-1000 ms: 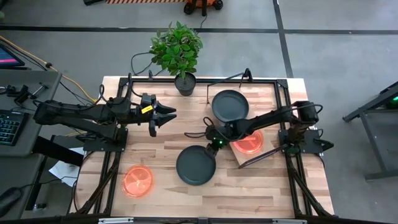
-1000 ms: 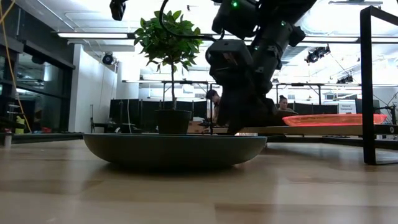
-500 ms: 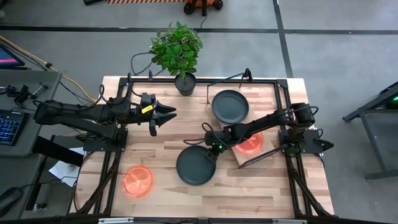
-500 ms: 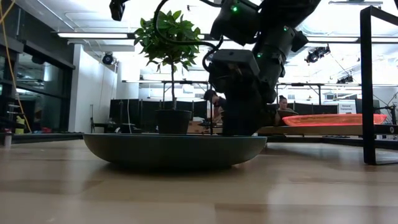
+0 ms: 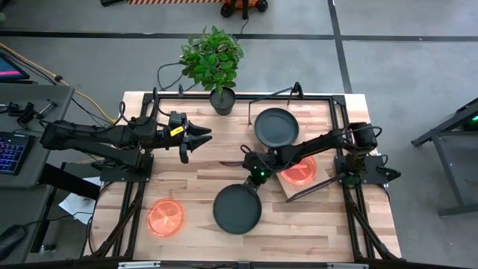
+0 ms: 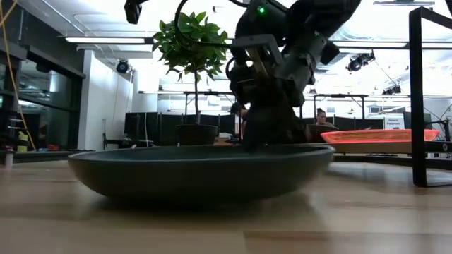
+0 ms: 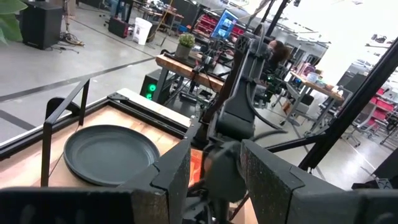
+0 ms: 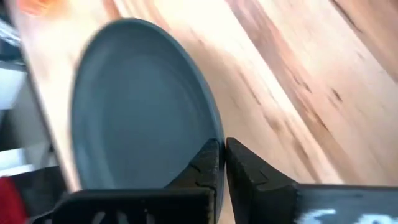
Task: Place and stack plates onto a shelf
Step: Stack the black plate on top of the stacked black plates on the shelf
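A dark grey plate (image 5: 237, 210) lies on the wooden table near its front middle. My right gripper (image 5: 254, 178) is shut on this plate's far rim, and the plate also fills the low view (image 6: 201, 169). A second dark grey plate (image 5: 276, 127) and an orange plate (image 5: 300, 172) rest on the shelf (image 6: 367, 148) at the right. Another orange plate (image 5: 166, 218) lies flat on the table at the near left. My left gripper (image 5: 200, 138) hangs open above the table's left half, level and touching nothing. My right gripper pinches the plate's far rim (image 8: 219, 134) between its two fingers, one finger (image 8: 205, 163) over the plate's inner side and the other (image 8: 245, 167) outside it. The fingers slant down from the far right. The plate sits slightly tilted, its underside (image 6: 191, 194) at the tabletop.
A potted plant (image 5: 222, 99) stands at the table's far edge. A black metal frame (image 6: 418, 92) rises at the right, by the shelf. Bare wood lies between the two arms and along the near right.
My right gripper has shut on the dark grey plate's far rim and tipped more steeply down. The plate has slid a little toward the table's near edge and stands closer in the low view.
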`<action>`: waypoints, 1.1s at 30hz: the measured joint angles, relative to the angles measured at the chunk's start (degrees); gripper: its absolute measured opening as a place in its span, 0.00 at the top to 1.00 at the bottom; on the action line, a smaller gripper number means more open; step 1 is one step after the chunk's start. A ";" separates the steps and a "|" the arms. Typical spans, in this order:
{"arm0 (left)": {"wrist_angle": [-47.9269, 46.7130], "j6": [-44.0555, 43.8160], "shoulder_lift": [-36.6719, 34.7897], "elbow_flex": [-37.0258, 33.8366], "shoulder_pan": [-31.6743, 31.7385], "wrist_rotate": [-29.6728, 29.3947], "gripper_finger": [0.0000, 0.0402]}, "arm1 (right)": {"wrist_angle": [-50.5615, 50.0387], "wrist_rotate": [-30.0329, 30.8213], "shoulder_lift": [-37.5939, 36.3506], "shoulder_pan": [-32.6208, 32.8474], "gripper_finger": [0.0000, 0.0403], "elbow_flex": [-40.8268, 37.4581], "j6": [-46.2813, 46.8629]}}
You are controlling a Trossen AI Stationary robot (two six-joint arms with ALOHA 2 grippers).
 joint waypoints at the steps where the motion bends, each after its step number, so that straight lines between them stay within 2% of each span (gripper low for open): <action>1: 0.00 0.00 0.01 0.00 0.00 0.01 0.68 | 0.83 -1.33 0.00 -0.47 0.99 0.01 0.19; 6: -0.04 0.00 0.00 0.00 0.00 -0.01 0.68 | 5.89 -6.86 0.00 -2.46 1.00 0.00 0.52; 13: -0.77 0.02 -0.01 0.00 -0.02 0.01 0.68 | 8.36 -8.79 -1.39 -4.51 1.00 0.00 1.42; 24: -1.73 0.59 -0.01 0.00 0.00 0.01 0.68 | 8.72 -12.04 -8.38 -7.65 1.00 0.00 -1.09; 33: -1.70 1.03 0.01 0.00 0.00 0.01 0.68 | 6.57 -9.80 -10.25 -8.84 1.00 0.02 -1.62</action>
